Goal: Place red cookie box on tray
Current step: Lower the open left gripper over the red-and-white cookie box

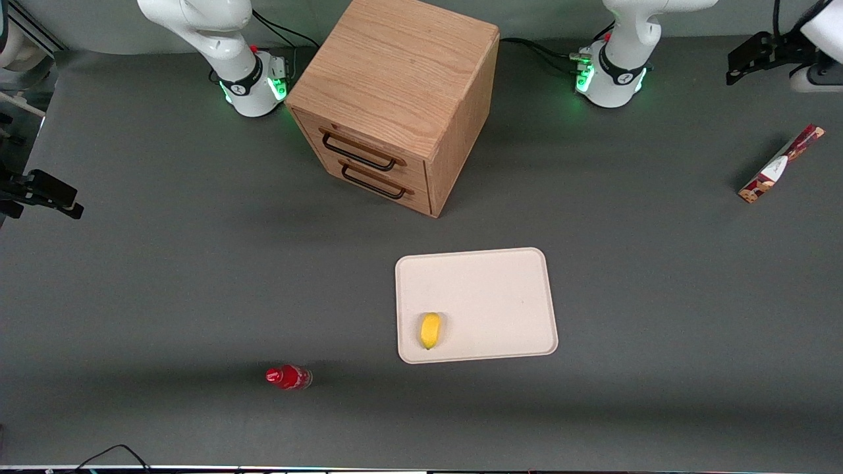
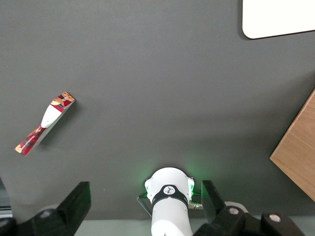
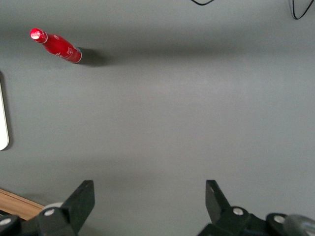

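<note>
Red cookie box (image 1: 781,164): the long slim dark-red carton lay flat on the grey table (image 1: 197,276) toward the working arm's end, well apart from everything else; its white patch sat about mid-length and the cookie pictures marked the end nearer the front camera. In the left wrist view the carton (image 2: 45,123) lay slantwise on bare table.

Tray (image 1: 514,289): the flat beige tray rested near the middle of the table, nearer the front camera than the wooden drawer cabinet (image 1: 395,99). One corner of it showed in the left wrist view (image 2: 275,19).

On the tray: a small yellow lemon-like fruit (image 1: 430,330) sat near one corner; the rest of the surface looked free.

Left gripper (image 2: 145,209): it hung high above the table, away from the box and over the area near its own arm's base; the fingers (image 2: 76,201) stood spread wide with nothing between them.

Other things: a small red bottle (image 1: 288,377) lay toward the parked arm's end, close to the front camera; both cabinet drawers looked closed.

Progress: nothing of the task appeared done. The box was untouched and far from the tray.

Left to do: reach the box, grasp it across its narrow width, carry it to the tray and set it on the free area beside the fruit.
</note>
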Motion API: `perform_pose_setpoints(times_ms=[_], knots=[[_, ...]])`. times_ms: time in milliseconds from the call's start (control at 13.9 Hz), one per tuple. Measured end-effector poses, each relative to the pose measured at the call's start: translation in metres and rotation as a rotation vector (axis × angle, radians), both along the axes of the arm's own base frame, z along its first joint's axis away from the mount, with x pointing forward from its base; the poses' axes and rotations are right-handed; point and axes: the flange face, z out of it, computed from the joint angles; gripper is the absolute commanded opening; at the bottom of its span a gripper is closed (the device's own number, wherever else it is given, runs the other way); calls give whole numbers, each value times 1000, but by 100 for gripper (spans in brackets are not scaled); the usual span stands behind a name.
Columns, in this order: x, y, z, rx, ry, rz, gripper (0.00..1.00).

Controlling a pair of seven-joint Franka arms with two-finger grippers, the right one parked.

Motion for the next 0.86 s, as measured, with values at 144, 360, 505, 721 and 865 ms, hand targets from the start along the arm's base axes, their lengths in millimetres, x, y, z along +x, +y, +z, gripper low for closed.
perform_pose_setpoints(times_ms=[144, 360, 505, 721, 865], knots=[[3, -3, -3, 5, 5, 2, 100], [4, 0, -4, 6, 7, 12, 100], [5, 17, -5, 3, 5, 37, 100], [6, 77, -8, -35, 17, -34, 100], [4, 130, -18, -41, 47, -151, 100]])
